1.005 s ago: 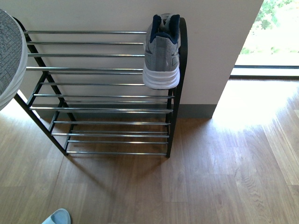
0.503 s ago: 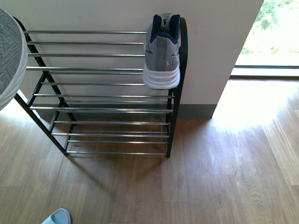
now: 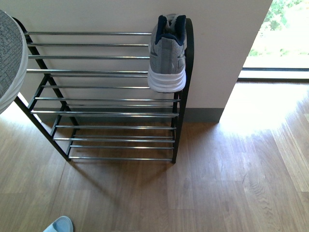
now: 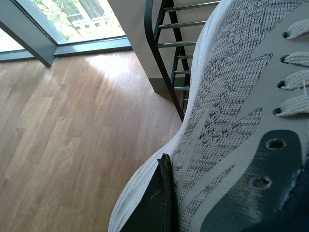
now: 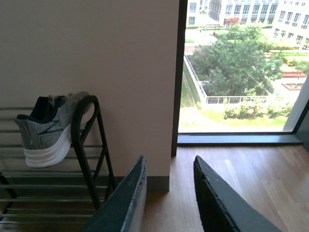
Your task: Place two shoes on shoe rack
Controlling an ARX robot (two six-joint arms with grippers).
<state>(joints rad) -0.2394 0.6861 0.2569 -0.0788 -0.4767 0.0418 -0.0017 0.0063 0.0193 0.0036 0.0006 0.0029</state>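
Sneaker (image 4: 227, 96) fast in left jaws — laces (image 4: 295, 59) only in left wrist view — right jaws apart, empty.

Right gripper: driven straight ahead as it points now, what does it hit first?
Most likely the wall corner near its baseboard, beside the window. The right gripper is open, and nothing nearer shows between its fingers. The shoe rack sits off that line. Depth is unclear.

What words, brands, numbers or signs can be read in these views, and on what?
No text can be read anywhere.
The racked sneaker on the shoe rack shows only navy side stripes, no letters.
The held sneaker in the left gripper shows knit pattern and laces, no label.
The sandal is plain.
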